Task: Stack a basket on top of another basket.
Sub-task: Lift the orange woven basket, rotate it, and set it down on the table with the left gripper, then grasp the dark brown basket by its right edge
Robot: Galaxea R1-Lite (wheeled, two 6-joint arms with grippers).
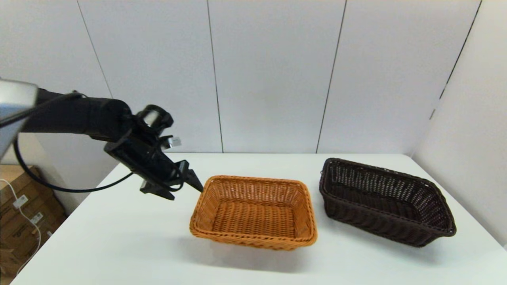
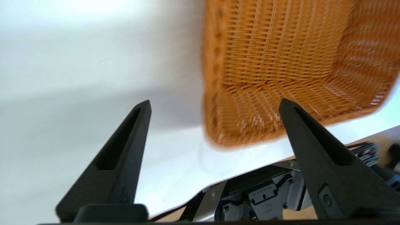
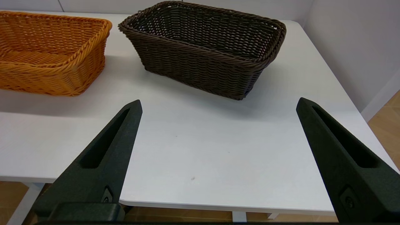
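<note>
The dark brown basket (image 1: pixel 386 200) stands on the right of the white table (image 1: pixel 119 237), also seen in the right wrist view (image 3: pixel 203 50). The orange-tan basket (image 1: pixel 255 209) sits at the middle, a short gap to its left. My left gripper (image 1: pixel 188 183) hangs just left of the orange basket's far left corner, above the table. Its fingers are open in the left wrist view (image 2: pixel 214 102), with the orange basket (image 2: pixel 281 56) beyond them and nothing held. My right gripper (image 3: pixel 218 101) is open at the table's near edge, facing both baskets, and is out of the head view.
Grey wall panels (image 1: pixel 269 79) close off the back and right sides of the table. Cardboard boxes (image 1: pixel 23 221) sit on the floor at the left. The robot's base (image 2: pixel 259 197) shows under the table's near edge.
</note>
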